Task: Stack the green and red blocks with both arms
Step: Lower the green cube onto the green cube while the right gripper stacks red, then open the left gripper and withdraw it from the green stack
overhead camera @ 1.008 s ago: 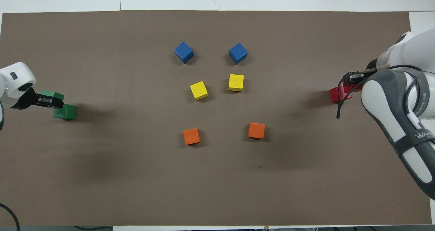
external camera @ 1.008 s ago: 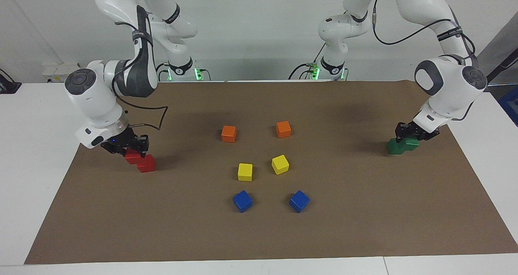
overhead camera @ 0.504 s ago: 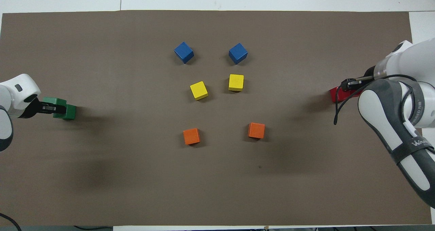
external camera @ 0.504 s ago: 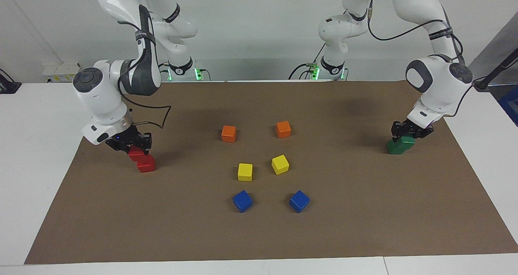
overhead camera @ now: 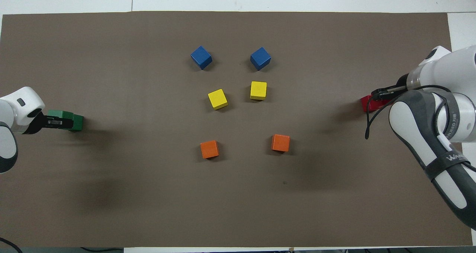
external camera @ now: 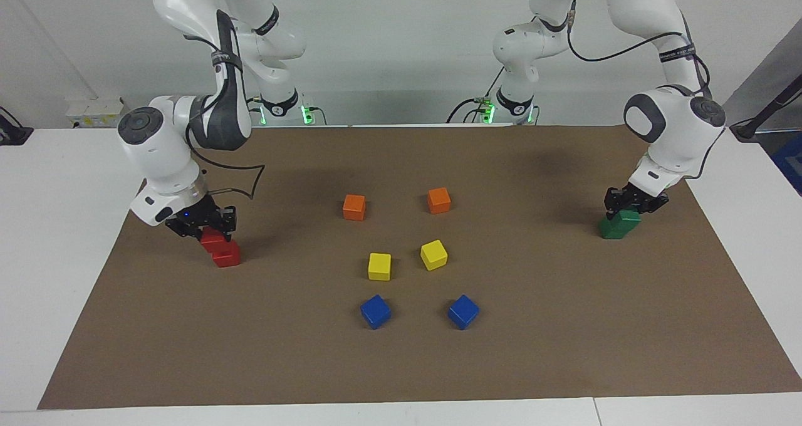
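While both jaws clench upper blocks, right [external camera: 202, 224] on red block [external camera: 212, 238], left [external camera: 631, 203] on green block [external camera: 626, 218]: centre over lower cube pre-release, lower slow.

At the left arm's end, one dark green cube [external camera: 628, 217] sits askew atop the other green cube [external camera: 609, 228]. At the right arm's end, a red cube [external camera: 213, 239] overlaps its twin [external camera: 227, 255].
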Controlling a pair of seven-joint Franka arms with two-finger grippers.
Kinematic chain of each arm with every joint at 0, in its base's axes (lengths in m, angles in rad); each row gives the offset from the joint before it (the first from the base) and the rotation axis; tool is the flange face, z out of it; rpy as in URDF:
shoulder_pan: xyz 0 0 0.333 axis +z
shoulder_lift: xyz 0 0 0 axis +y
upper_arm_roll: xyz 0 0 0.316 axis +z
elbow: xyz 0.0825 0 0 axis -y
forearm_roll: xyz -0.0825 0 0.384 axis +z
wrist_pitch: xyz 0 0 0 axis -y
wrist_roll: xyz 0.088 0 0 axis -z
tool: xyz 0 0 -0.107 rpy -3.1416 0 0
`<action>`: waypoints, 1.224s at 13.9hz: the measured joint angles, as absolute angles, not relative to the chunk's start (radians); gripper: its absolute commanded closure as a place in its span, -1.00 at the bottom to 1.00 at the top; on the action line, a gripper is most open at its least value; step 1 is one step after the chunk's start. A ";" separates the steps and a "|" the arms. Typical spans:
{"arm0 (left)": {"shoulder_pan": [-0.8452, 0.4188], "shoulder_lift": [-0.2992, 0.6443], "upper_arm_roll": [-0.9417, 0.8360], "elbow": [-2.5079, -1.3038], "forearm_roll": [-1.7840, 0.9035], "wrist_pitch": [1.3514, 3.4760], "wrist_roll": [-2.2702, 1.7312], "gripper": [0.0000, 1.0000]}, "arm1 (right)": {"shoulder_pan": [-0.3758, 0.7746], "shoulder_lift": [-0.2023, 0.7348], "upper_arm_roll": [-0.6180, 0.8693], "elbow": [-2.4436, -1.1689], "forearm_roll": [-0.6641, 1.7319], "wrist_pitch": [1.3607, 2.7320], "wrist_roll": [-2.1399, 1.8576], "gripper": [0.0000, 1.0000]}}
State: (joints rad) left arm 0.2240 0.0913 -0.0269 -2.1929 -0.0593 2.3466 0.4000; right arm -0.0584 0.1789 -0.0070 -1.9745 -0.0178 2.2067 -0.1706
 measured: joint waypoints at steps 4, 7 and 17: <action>0.224 0.081 -0.028 -2.213 -0.060 2.364 0.402 -1.00 | -0.058 0.179 -0.007 -1.994 -0.018 2.223 -0.183 1.00; 0.224 0.080 -0.030 -2.207 -0.060 2.364 0.405 -1.00 | -0.059 0.179 -0.007 -2.005 -0.018 2.245 -0.183 1.00; 0.227 -0.018 -0.030 -1.871 -0.060 1.969 0.384 -1.00 | -0.059 0.181 -0.007 -2.019 -0.018 2.270 -0.183 1.00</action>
State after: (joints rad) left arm 0.2275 -0.0180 -0.0301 -1.8714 -0.0601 1.9692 0.3838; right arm -0.0593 0.1812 -0.0072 -2.0192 -0.0180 2.2703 -0.1834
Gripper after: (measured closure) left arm 0.000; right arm 0.449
